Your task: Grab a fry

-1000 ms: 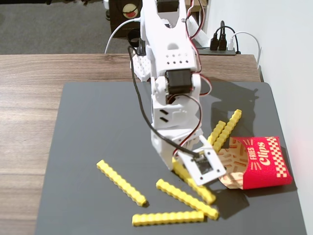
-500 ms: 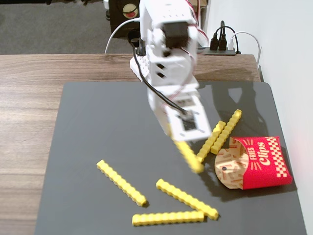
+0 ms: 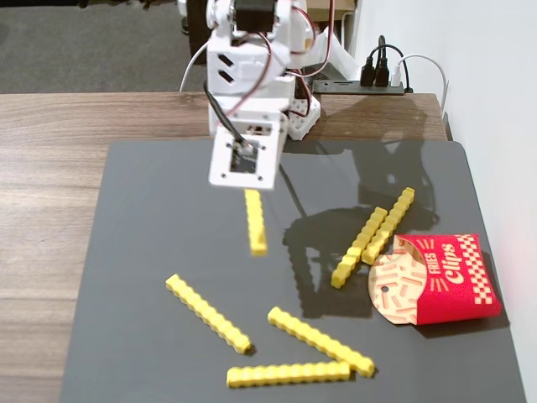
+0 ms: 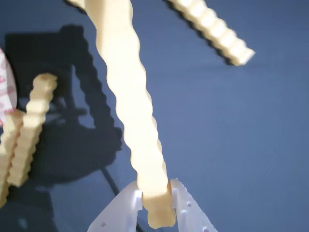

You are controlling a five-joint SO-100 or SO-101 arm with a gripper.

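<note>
Dark grey rectangular mat (image 3: 168, 218) on wood-grain tabletop (image 3: 50, 168); all places below given relative to the mat.

White printed arm (image 3: 252, 59) with red and black wiring, over the mat's far edge, wrist camera plate facing the fixed view.

Red cardboard "Fries Clips" carton (image 3: 449, 281) lying on its side at the mat's right edge, mouth toward mat centre.

White two-finger gripper (image 4: 155, 195) clamped narrowly on one end of a bright yellow crinkle-cut plastic fry (image 3: 255, 222); in the wrist view the fry (image 4: 128, 106) runs out from between the jaws. Held fry hanging above the mat's middle, clear of the surface, shadow separate to its right.

Five more yellow fries on the mat: a touching pair (image 3: 373, 235) just beside the carton mouth, three (image 3: 207, 312) (image 3: 320, 341) (image 3: 288, 374) near the front edge.

Grab judged done; lift in hand.

Risks: grip sits at the very end of the stick, so the long free length could swing or pivot between the pads on a quick move and slip out. Pad contact area hard to read in the wrist view, possibly shallow.
</note>
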